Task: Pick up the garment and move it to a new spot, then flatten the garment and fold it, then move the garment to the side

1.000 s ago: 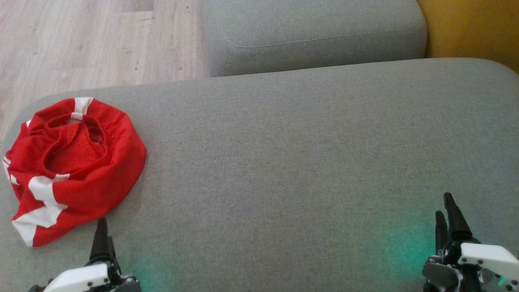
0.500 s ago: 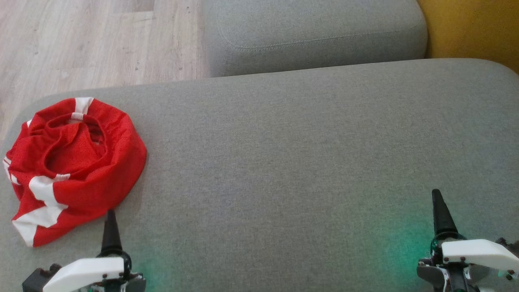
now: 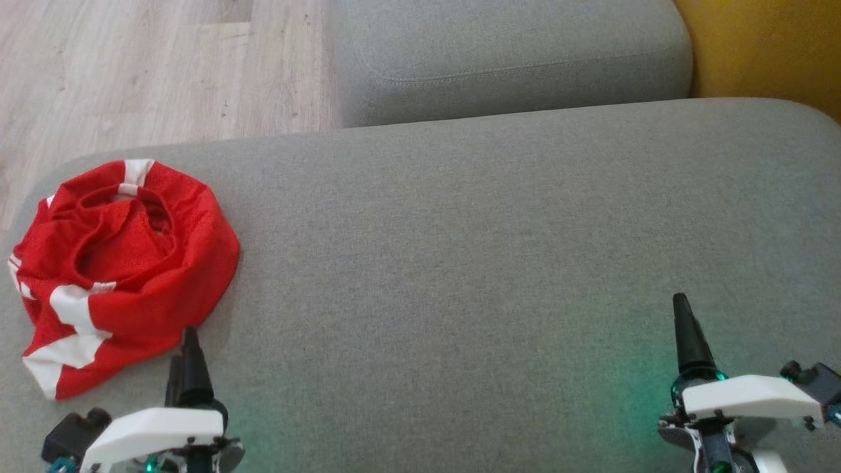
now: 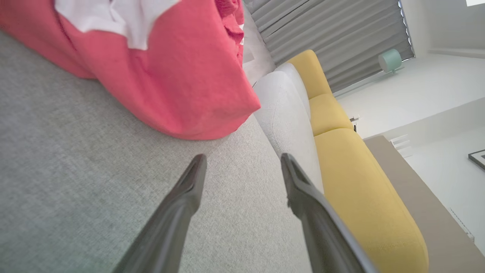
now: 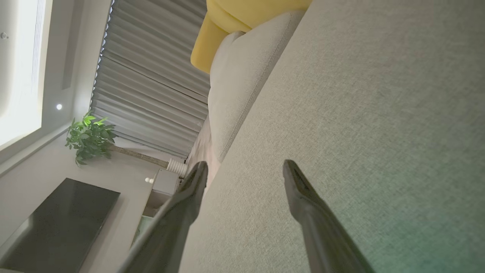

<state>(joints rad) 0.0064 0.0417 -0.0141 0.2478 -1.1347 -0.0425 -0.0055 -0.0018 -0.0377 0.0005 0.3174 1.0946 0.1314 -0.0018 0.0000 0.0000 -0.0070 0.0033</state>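
A red garment (image 3: 125, 263) with white patches lies crumpled in a heap at the left end of a grey cushion (image 3: 460, 249). My left gripper (image 3: 186, 348) hovers just short of the heap's near right edge, not touching it. In the left wrist view the same gripper (image 4: 243, 157) is open and empty, with the red garment (image 4: 170, 76) a short way beyond its fingertips. Far off at the lower right, my right gripper (image 3: 682, 309) stands over bare cushion. It is open with nothing between the fingers in the right wrist view (image 5: 245, 163).
The garment sits close to the cushion's rounded left edge, beyond which is wooden floor (image 3: 131, 66). A second grey cushion (image 3: 512, 59) lies at the back and a yellow sofa (image 3: 762, 46) at the top right. Bare cushion stretches between the grippers.
The left gripper has crept forward and slightly right, up to the garment's near edge. The right gripper has moved forward and leftward. Both wrists have rolled. The garment has not moved.
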